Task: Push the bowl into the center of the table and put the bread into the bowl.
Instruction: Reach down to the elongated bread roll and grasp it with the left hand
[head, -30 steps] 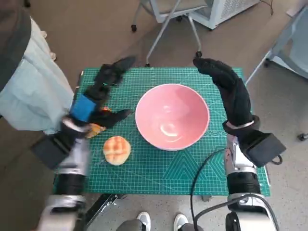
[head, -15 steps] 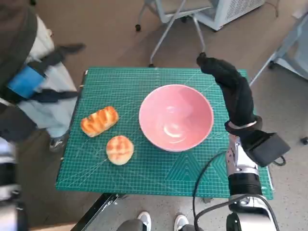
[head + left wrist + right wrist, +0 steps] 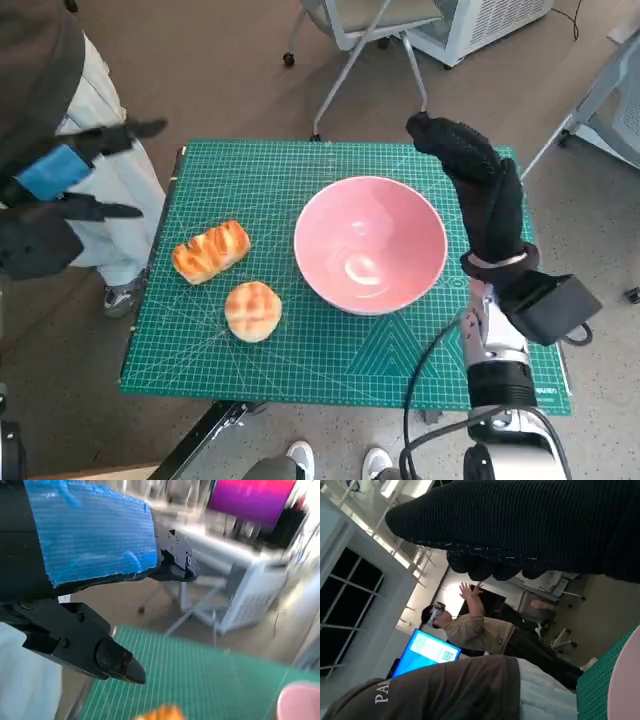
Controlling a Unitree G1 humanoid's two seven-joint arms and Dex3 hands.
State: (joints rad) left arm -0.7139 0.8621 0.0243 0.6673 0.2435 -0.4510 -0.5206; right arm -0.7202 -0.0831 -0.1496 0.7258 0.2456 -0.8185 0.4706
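i found the pink bowl (image 3: pixel 371 244) near the middle of the green mat (image 3: pixel 330 350), with the right hand (image 3: pixel 478 190) high above its far right rim, fingers loose and holding nothing. the long loaf (image 3: pixel 210 250) and round bun (image 3: pixel 253 310) lay to the bowl's left. the loaf's long axis ran diagonally. the left hand (image 3: pixel 62 185) hung off the table's left edge, fingers spread and empty, yet i judged it nearer the bread.
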